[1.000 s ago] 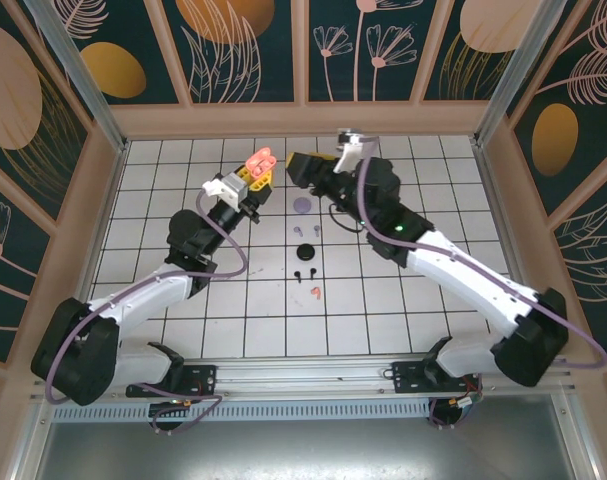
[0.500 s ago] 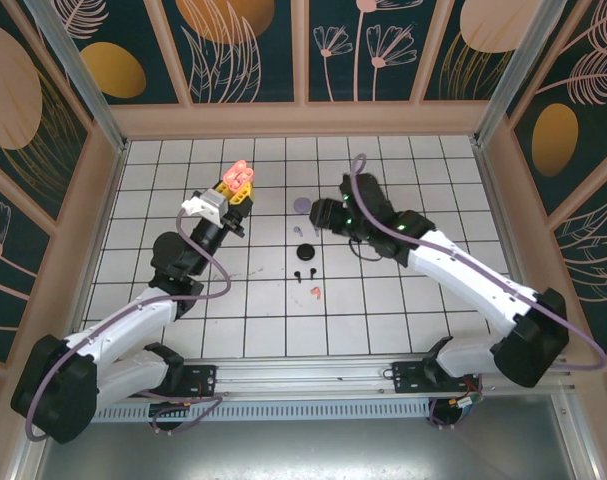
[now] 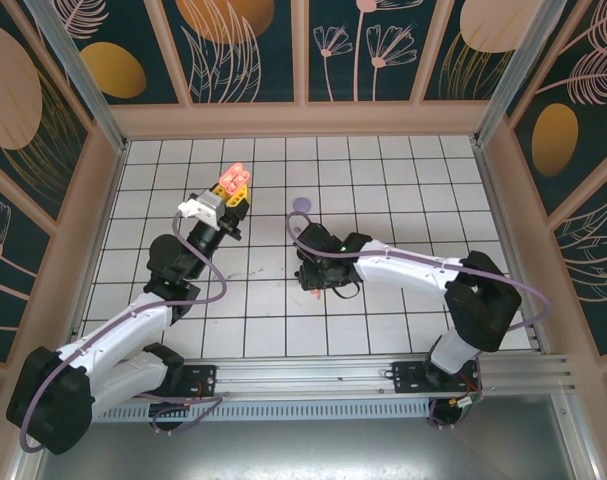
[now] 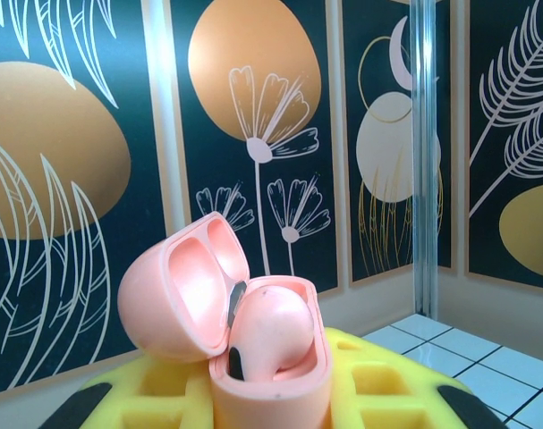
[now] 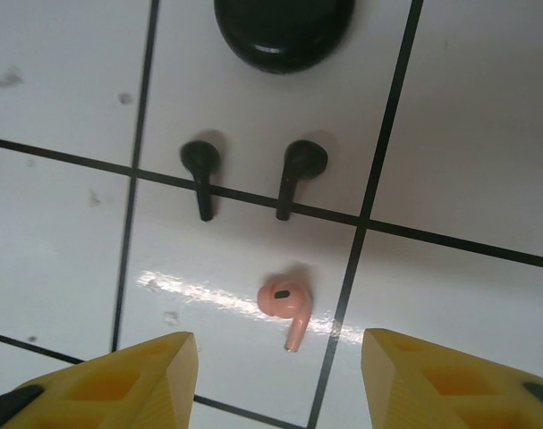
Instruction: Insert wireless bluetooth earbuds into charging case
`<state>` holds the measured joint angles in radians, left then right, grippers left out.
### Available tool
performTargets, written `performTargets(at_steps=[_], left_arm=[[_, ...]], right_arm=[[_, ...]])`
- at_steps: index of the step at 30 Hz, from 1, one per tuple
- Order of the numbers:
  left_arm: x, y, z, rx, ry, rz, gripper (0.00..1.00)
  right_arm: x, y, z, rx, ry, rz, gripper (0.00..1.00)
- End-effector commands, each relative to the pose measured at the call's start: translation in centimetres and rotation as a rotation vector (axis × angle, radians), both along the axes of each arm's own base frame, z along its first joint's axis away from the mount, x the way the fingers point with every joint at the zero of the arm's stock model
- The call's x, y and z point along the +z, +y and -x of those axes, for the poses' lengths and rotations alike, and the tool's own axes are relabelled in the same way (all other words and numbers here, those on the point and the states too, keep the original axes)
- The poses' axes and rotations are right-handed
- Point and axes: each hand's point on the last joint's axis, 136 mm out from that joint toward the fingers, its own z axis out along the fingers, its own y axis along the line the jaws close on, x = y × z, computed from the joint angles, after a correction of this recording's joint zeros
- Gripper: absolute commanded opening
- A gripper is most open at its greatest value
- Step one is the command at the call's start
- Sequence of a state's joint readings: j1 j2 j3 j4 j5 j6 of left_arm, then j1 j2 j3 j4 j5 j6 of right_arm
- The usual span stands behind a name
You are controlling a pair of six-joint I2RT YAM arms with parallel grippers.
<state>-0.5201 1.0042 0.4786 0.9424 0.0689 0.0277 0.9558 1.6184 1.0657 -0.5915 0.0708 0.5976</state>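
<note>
Salmon-pink: charging case [image 4: 269, 350], two earbuds [image 5: 283, 299]. Black: two earbuds [image 5: 202, 158]. Lavender: disc [image 3: 301, 204], possibly case. White, black-gridded: table [image 5: 56, 80].

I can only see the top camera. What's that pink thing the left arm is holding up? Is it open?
Observer: The left wrist camera shows it's the salmon case, lid flipped open, clamped in the left gripper.
Operator: Is anything inside it?
Observer: Yes, one earbud is seated in it.
Operator: Where's its twin?
Observer: The right wrist camera shows a loose salmon earbud lying on the table, untouched, below the open right gripper.
</note>
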Motion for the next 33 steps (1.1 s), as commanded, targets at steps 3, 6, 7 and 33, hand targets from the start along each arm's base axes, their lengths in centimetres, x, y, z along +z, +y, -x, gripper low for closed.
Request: performTargets(at_steps=[3,6,7,33], left_arm=[[0.7,-0.1,0.7,-0.025,-0.014,0.024,0.00],[0.8,-0.1,0.7,-0.026,-0.015,0.025,0.00],[0.8,-0.1,0.7,-0.026,-0.016,0.025,0.00],[0.6,-0.4,0.2,-0.027,-0.016,0.019,0.00]], right_arm=[[-2.3,-0.6,1.1,0.061,0.041,0.094,0.49],[-3.1,-0.4,1.0,0.070,0.050,0.114,0.48],[-3.3,-0.3,0.9,0.071,0.050,0.116,0.48],[-4.9,0.8,0.1,0.100,0.045,0.163,0.40]])
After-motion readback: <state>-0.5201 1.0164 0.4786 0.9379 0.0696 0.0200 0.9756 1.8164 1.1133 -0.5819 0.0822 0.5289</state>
